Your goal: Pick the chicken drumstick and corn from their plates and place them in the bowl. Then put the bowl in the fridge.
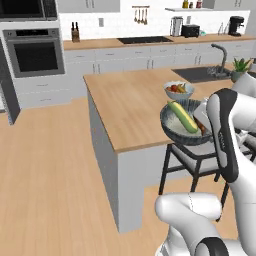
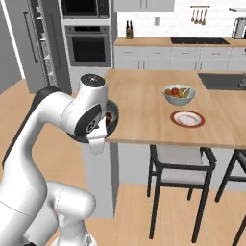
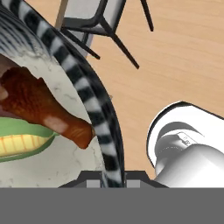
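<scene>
Fingers pinch the bowl rim; drumstick lies beside corn.

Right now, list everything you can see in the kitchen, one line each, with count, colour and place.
bowl: one, dark ribbed, pale inside, held up past the island's near edge.
corn: one, yellow-green, in the bowl.
chicken drumstick: one, brown, in the bowl beside the corn.
fruit bowl: one, light, mixed fruit, on the island.
plate: one, red rim, on the island near the fruit bowl.
island: one, wood top.
stool: two, dark frames, at the island.
wall oven: one, black, far wall.
fridge: one, grey, left of the oven.
gripper: one, jaws shut on the bowl's rim.
</scene>
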You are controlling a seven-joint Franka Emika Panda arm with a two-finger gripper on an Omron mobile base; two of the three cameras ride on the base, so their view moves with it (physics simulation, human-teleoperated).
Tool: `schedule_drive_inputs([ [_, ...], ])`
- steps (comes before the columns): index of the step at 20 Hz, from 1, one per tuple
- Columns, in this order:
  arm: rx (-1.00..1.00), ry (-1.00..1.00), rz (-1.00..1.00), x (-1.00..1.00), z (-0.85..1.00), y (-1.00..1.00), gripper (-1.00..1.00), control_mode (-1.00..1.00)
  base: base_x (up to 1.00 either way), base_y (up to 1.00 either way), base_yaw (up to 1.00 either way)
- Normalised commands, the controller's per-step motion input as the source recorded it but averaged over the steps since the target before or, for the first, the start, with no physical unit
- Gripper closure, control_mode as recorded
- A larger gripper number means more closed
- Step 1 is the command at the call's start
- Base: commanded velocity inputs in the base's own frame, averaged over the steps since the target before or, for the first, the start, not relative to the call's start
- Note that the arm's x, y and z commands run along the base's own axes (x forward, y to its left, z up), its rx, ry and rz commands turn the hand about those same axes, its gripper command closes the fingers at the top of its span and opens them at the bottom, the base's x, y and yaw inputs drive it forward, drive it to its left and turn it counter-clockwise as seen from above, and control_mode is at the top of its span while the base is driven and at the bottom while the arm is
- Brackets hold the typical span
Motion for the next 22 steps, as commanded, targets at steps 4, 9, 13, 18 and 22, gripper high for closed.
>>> schedule_drive_inputs([
  [4,0.00,0.00,0.00,0.00,0.00,0.00,1.00,1.00,-0.24,1.00,0.00],
  [9,0.00,0.00,0.00,0.00,0.00,0.00,1.00,1.00,-0.05,1.00,0.00],
  [13,0.00,0.00,0.00,0.00,0.00,0.00,1.00,1.00,0.28,1.00,0.00],
  [18,0.00,0.00,0.00,0.00,0.00,0.00,1.00,1.00,0.58,1.00,0.00],
  [22,0.00,0.00,0.00,0.00,0.00,0.00,1.00,1.00,0.55,1.00,0.00],
])
